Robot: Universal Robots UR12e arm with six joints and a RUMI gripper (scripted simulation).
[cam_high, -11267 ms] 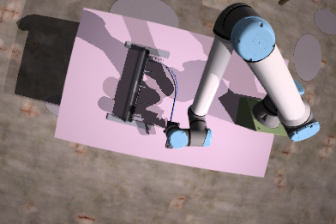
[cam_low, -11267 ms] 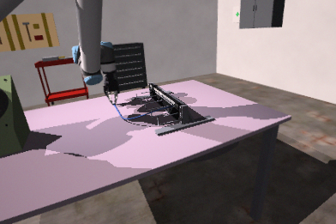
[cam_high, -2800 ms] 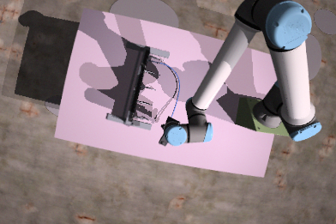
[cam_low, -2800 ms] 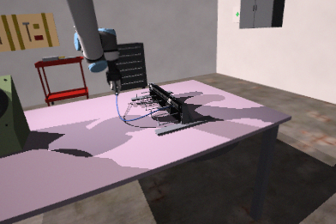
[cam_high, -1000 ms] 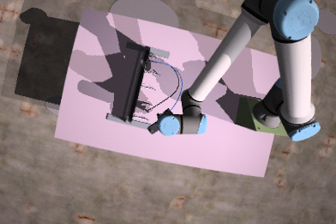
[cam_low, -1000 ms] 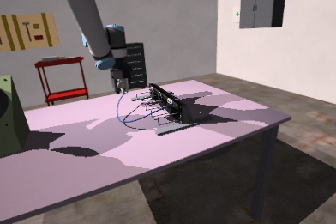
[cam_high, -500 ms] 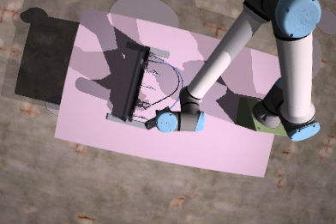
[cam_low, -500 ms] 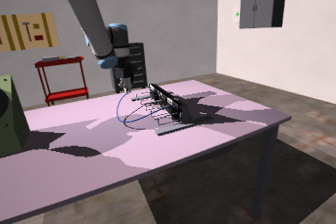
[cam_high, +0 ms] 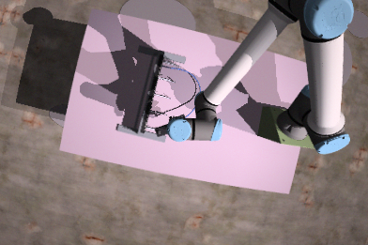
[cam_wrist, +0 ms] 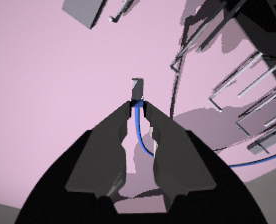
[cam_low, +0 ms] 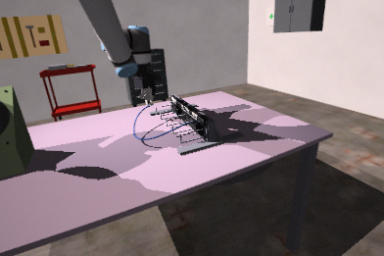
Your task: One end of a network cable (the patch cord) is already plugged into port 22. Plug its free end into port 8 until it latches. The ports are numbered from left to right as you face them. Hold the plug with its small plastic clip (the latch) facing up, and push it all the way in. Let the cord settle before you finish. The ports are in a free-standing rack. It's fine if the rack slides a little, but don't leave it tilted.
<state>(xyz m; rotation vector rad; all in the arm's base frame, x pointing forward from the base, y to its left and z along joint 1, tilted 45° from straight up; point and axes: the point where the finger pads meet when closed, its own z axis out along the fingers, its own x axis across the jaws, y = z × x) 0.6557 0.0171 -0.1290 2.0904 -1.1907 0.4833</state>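
Exterior view, from the left: a red metal cart (cam_low: 49, 74) stands by the grey wall, then the grey robot arm with blue joint caps (cam_low: 109, 31) slants down from the upper left, its wrist bent so the dark two-jaw claw (cam_low: 145, 96) points down toward the pink table (cam_low: 245, 149). The claw is clenched on the grey plug at the free end of the blue patch cord (cam_wrist: 137, 90), which pokes out just beyond the fingertips above the table. The cord (cam_low: 147, 134) loops down and right to the black free-standing rack with wire cable guides (cam_low: 198, 120), which stands upright just right of the claw. A dark wall cabinet (cam_low: 300, 6) hangs far right.
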